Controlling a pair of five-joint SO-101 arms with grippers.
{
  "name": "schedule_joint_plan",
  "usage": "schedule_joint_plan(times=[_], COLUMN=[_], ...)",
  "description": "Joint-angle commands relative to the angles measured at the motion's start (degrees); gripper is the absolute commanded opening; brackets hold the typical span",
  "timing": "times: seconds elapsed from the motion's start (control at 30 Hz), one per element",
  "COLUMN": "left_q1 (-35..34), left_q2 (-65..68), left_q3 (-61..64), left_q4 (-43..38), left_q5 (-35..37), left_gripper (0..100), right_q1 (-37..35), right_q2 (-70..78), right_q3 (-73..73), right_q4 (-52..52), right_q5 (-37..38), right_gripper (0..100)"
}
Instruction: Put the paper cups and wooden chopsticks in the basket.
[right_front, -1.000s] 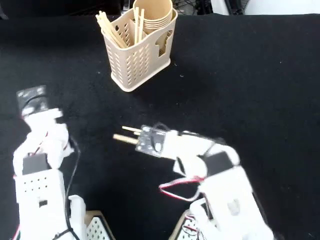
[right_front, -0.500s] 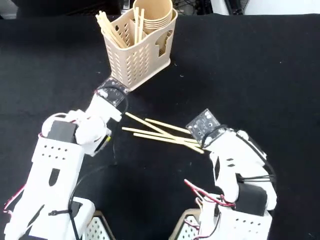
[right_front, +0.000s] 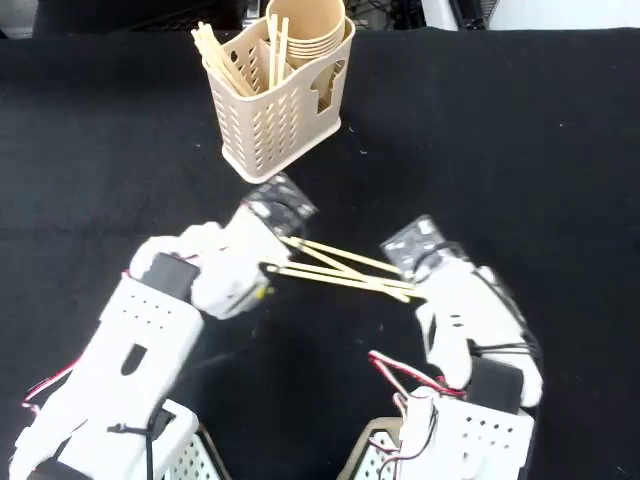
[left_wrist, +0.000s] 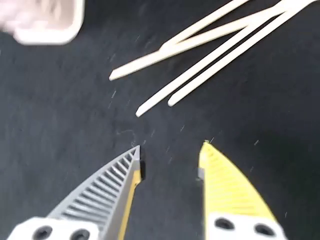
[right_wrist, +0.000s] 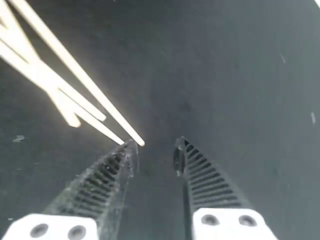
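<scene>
Basket (right_front: 270, 125), upper centre: paper cups (right_front: 308, 30) stacked inside, stowed chopsticks (right_front: 215, 52) alongside. Outstanding: loose chopsticks (right_front: 340, 272), frame centre, flat on table (right_front: 520, 150). Left gripper (left_wrist: 170, 152), right gripper (right_wrist: 155, 145): jaws parted, empty, flanking them.

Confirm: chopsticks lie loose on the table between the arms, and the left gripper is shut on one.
Not quite. The left gripper is open and holds nothing; the left wrist view shows its jaws apart, short of the chopsticks. The rest stands.

I see my left tool (left_wrist: 170, 156) pointing down, jaws parted, my right tool (right_wrist: 155, 145) likewise, jaws parted, both arms leaning inward
</scene>
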Motion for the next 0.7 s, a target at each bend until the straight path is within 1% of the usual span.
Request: schedule_joint_plan(times=[0.0,0.13,0.23,0.4,0.53,0.67], left_q1=[4.7,6.5,6.8,8.5,9.7,9.6], left_q2=[1.2,9.9,19.5,30.2,32.0,32.8], left_q3=[-0.5,-2.4,-7.3,-16.3,-20.5,-24.3], left_q4=[-3.4,-3.2,-3.2,-3.1,-3.2,-3.5], left_q5=[-1.1,-10.7,-14.4,-15.2,-17.8,-17.9], left_gripper=[30,29,28,28,28,28], right_q1=[8.9,15.6,16.6,16.5,16.9,18.6], right_q2=[-0.2,-0.3,-0.3,-0.7,-0.7,-0.7], right_q3=[0.0,0.8,2.1,3.7,4.2,5.2], right_q4=[-0.8,-0.4,0.8,1.9,1.8,3.8], right_q5=[-1.6,-1.6,-1.6,-1.6,-1.6,-1.6], right_gripper=[12.1,11.0,11.0,11.0,11.0,11.0])
